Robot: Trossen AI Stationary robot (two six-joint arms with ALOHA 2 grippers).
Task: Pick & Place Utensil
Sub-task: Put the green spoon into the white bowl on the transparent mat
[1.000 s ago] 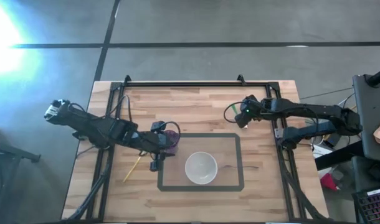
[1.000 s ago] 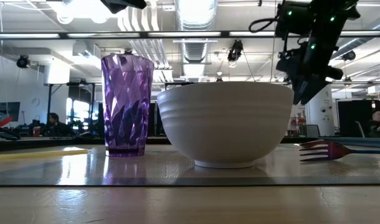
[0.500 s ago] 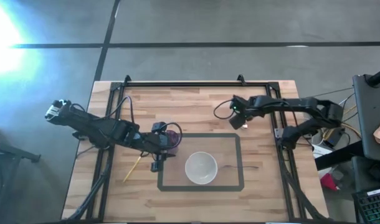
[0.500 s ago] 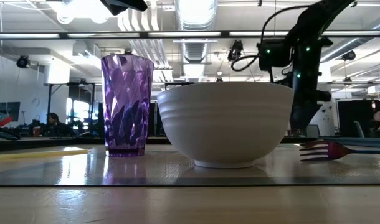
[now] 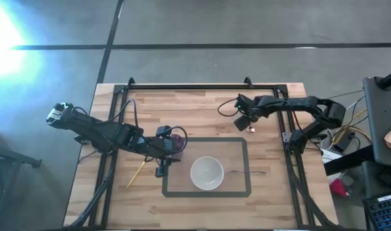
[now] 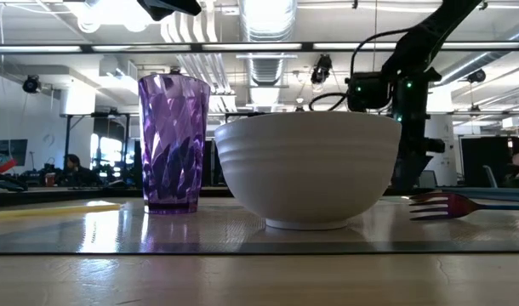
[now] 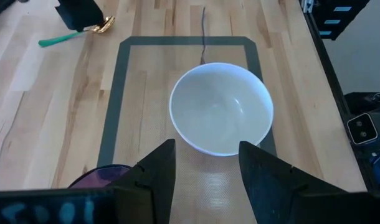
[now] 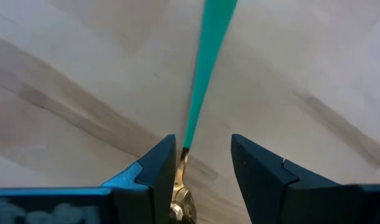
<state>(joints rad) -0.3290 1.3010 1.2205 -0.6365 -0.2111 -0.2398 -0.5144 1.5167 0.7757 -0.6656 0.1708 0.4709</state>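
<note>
A utensil with a teal handle (image 8: 205, 68) and a gold head (image 7: 105, 25) lies flat on the wood behind the mat. My right gripper (image 8: 202, 146) points down over it, open. Its fingers stand on either side of the gold neck (image 8: 180, 171), where the handle ends. In the high view this gripper (image 5: 247, 123) is just beyond the mat's far right corner. My left gripper (image 7: 207, 149) hangs open above the mat's left part, beside the purple cup (image 5: 177, 141), with nothing between its fingers.
A white bowl (image 5: 207, 173) stands in the middle of the dark-framed mat (image 5: 237, 144). A fork (image 6: 447, 205) lies to the bowl's right on the mat. A yellow utensil (image 5: 136, 173) lies on the wood left of the mat. Black rails (image 5: 291, 160) run along the table's sides.
My right gripper has gone down and toward the table's left edge, tipping to point more steeply down, and now stands over the teal-handled utensil. The utensil, bowl and cup have stayed where they were.
</note>
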